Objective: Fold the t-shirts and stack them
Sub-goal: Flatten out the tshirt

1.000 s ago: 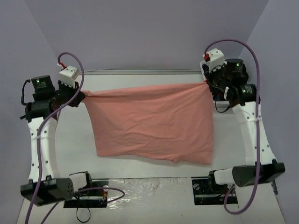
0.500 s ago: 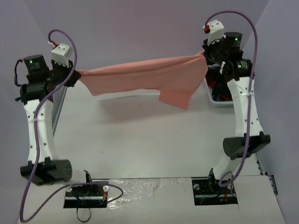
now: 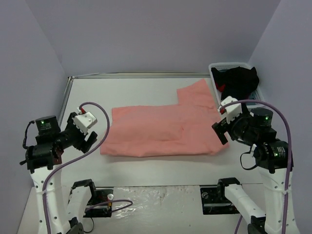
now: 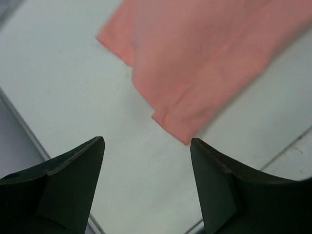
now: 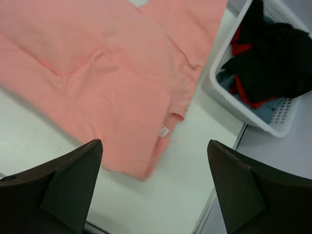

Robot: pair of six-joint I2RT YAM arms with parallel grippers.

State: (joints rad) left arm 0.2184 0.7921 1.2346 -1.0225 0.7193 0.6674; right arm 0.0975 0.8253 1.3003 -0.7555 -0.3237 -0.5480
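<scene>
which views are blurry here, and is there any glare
Left wrist view: the t-shirt is smeared and soft. Right wrist view: the cloth's near edge is slightly soft, the basket crisper. Top view: sharp, evenly lit, no glare.

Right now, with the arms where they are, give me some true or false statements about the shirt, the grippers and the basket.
1. The shirt is falling onto the table. True.
2. The left gripper is shut on the shirt. False: its jaws stand apart and hold nothing, and the cloth is still falling beyond the fingertips.
3. The basket is empty. False: it holds dark clothes with some red showing.
4. The right gripper is open and holds nothing. True.
5. A small white tag shows at the shirt's edge. True.
</scene>
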